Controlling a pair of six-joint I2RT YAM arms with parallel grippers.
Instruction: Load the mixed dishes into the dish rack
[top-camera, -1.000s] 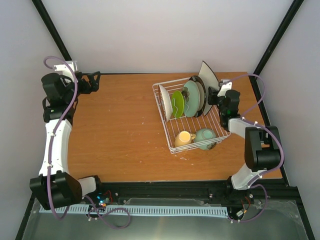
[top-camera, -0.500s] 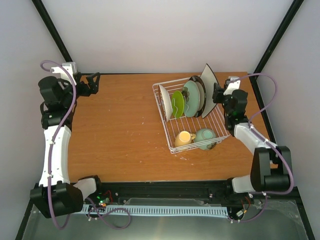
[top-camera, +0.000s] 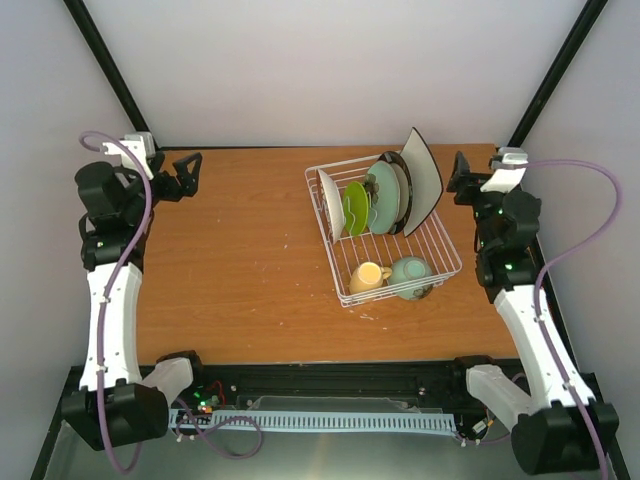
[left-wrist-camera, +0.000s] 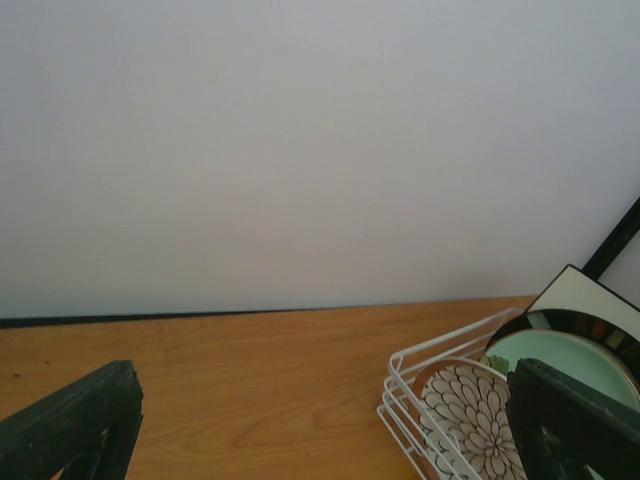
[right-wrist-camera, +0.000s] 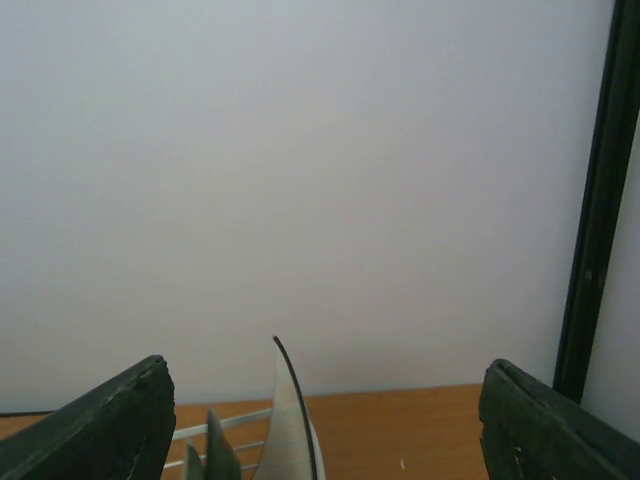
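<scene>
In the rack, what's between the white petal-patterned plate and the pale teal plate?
The lime green round plate, standing on edge in the white wire dish rack. The top external view shows it.

open table (top-camera: 240, 250) left, dish rack (top-camera: 440, 250) right

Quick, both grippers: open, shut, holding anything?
Left gripper: open, holding nothing.
Right gripper: open, holding nothing; the square white plate stands in the dish rack, not gripped.
</scene>
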